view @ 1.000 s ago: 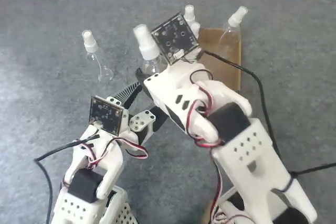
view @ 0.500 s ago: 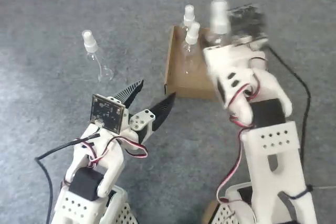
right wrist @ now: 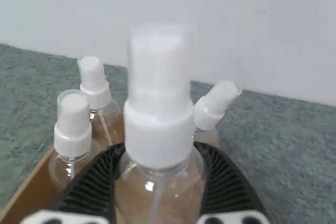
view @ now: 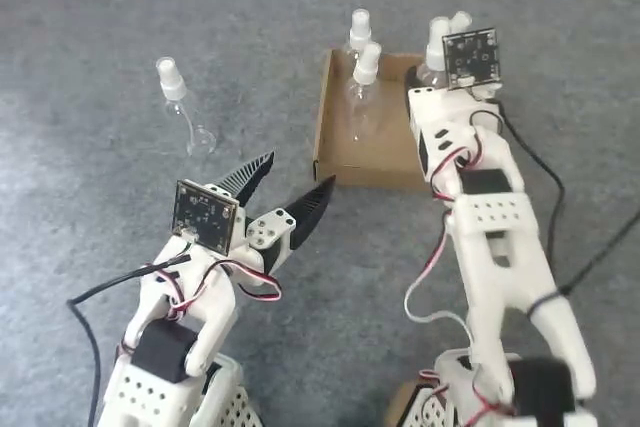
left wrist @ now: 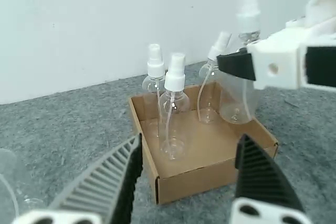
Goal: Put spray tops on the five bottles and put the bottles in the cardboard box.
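With fingers [right wrist: 92, 184] of right gripper [right wrist: 157, 187] clamped around a spray-topped bottle [right wrist: 157, 114], holds it upright above the cardboard box [view: 322, 117], arm stretched forward. Shows left gripper [view: 300, 169] spread wide, short of the box, near a lone bottle [view: 185, 112] on carpet [view: 90, 197].

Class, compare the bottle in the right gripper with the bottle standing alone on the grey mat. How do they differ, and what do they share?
The held bottle is clamped in the right gripper; the lone bottle stands free, touched by nothing. The held bottle is over the cardboard box; the lone bottle is outside it on the grey mat. Both are clear with white spray tops.
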